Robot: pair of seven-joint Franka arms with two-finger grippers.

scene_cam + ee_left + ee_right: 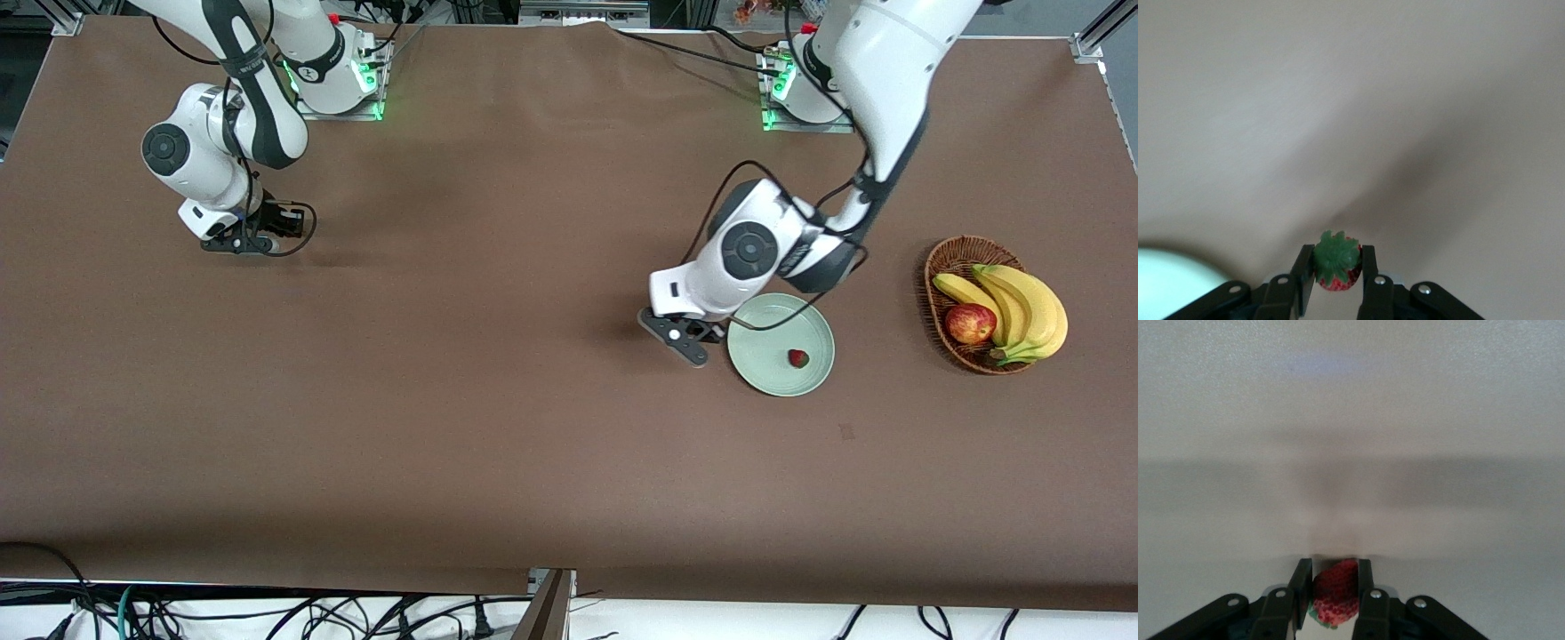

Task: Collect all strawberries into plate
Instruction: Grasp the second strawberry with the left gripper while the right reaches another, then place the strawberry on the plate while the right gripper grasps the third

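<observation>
**Mia:** What is the table [498, 427] like?

**Ben:** It is big and brown, with a soft cloth look. Black cables [267, 613] hang at the edge nearest the front camera. Green lights glow at both arm bases along the top.

**Mia:** What do the strawberries look like?

**Ben:** Tiny and red with little dots. One has a dark green leafy top. That one [1336, 269] sits between the fingers of the left pincer [1336, 273], which is clamped on it.

**Mia:** Where is that pincer?

**Ben:** Above the table, just beside the plate [765, 351]. The plate is round, pale green and shiny. A second strawberry [798, 358] lies in the plate, near the left pincer.

**Mia:** And the right pincer [1335, 597]?

**Ben:** It is clamped on a third strawberry [1336, 592], low at the table toward the right arm's end, well apart from the plate.

**Mia:** Anything else?

**Ben:** A brown basket [944, 267] with bananas [1022, 307] and an apple [970, 323] stands past the plate, away from the left pincer.
</observation>
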